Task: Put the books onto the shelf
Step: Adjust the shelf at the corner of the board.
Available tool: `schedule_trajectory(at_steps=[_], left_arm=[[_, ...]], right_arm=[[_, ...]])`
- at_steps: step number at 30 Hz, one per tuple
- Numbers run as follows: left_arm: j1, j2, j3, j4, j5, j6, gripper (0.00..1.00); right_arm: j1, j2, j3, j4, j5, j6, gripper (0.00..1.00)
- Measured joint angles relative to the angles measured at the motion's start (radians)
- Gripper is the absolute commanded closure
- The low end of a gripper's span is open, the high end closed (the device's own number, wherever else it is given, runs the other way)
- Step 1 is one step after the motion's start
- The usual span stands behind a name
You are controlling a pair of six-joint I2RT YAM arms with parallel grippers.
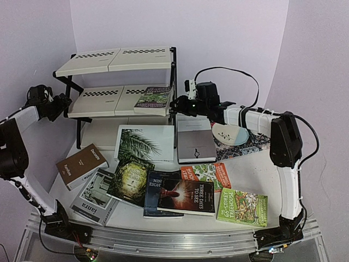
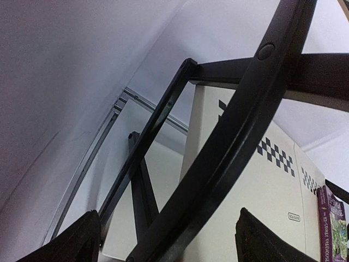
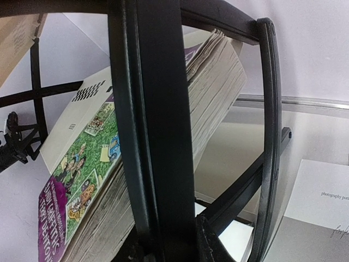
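Item: purple paperback, on lower tier of shelf, 3 o'clock end.
Handling: likely light, glossy, flexes; pinch near spine.
Other books: flat on table, 6 o'clock of shelf.
Left jaws: wide apart, empty.
Right jaws: at shelf post, state cannot be told.

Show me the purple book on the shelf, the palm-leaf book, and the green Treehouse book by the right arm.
purple book (image 1: 154, 98): top view, middle of its cover.
palm-leaf book (image 1: 144, 143): top view, middle of its cover.
green Treehouse book (image 1: 242, 207): top view, middle of its cover.
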Motion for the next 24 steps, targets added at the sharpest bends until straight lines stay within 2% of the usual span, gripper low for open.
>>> schedule_trajectory(at_steps=[3,10,14,20,24], left_arm=[[0.000,0.035,0.029,0.001,0.006,0.001,0.23],[-0.001,0.068,0.037,0.010,0.063,-0.038,0.42],[-0.001,0.075,0.027,0.021,0.084,-0.050,0.59],[0.004,0.018,-0.057,0.073,0.086,0.022,0.68],[0.006,-0.101,-0.158,0.041,0.073,0.025,0.68]], right_arm=[[-0.001,0.000,0.000,0.000,-0.004,0.002,0.95],[-0.002,0.009,0.021,-0.013,-0.009,0.009,0.95],[-0.008,0.025,0.049,-0.029,-0.023,0.012,0.95],[-0.021,0.042,0.075,-0.037,-0.040,0.011,0.93],[-0.029,0.042,0.075,-0.043,-0.054,0.003,0.91]])
